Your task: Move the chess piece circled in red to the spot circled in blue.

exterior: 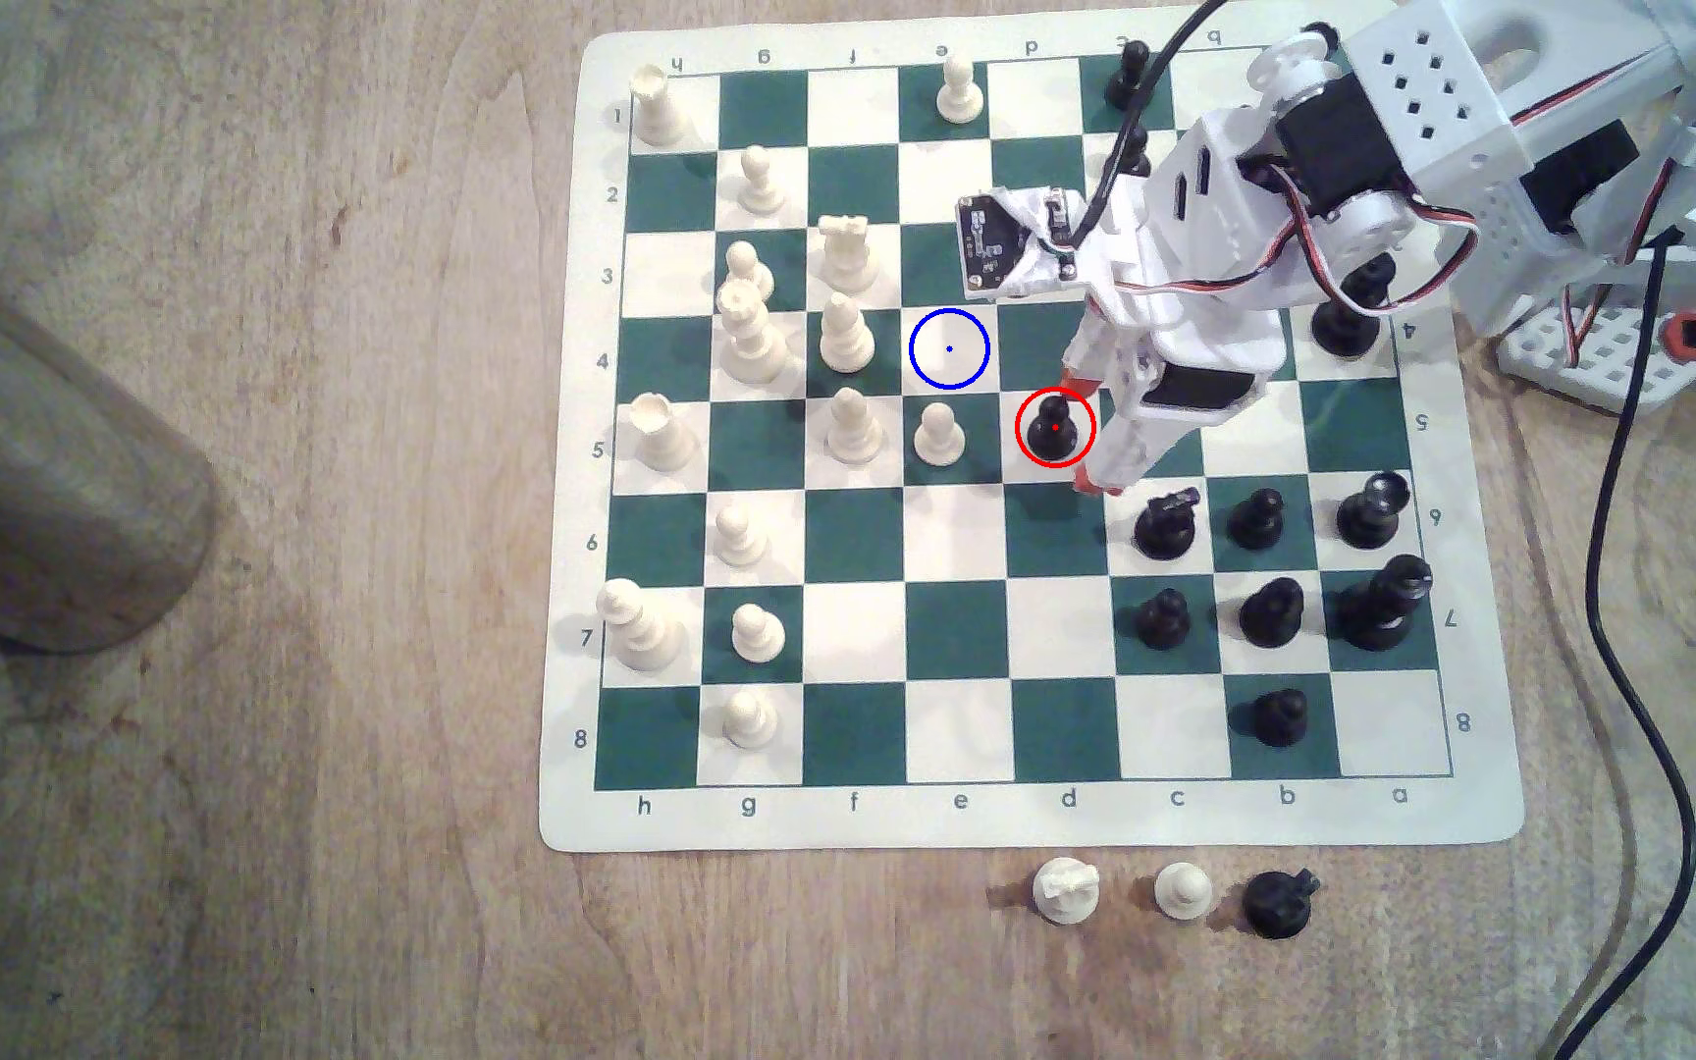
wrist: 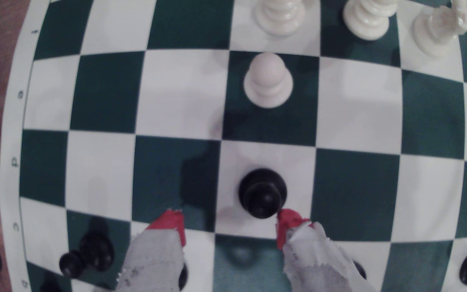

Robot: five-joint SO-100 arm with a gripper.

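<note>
Just ahead of the open gripper (exterior: 1078, 433), one black pawn (exterior: 1054, 426) stands alone on its cream square, one red fingertip (wrist: 287, 221) close beside its base and the other fingertip well apart. One cream pawn (exterior: 938, 433) stands on the square beyond it. Diagonally beyond the gripper, the blue-ringed square (exterior: 949, 349) lies bare, with bare squares on either side of the black pawn.

Pale wood-grain table (exterior: 263, 815), worn and blotchy. Tan cylindrical object (exterior: 38, 479) at exterior view's left edge. Light soft, even.
</note>
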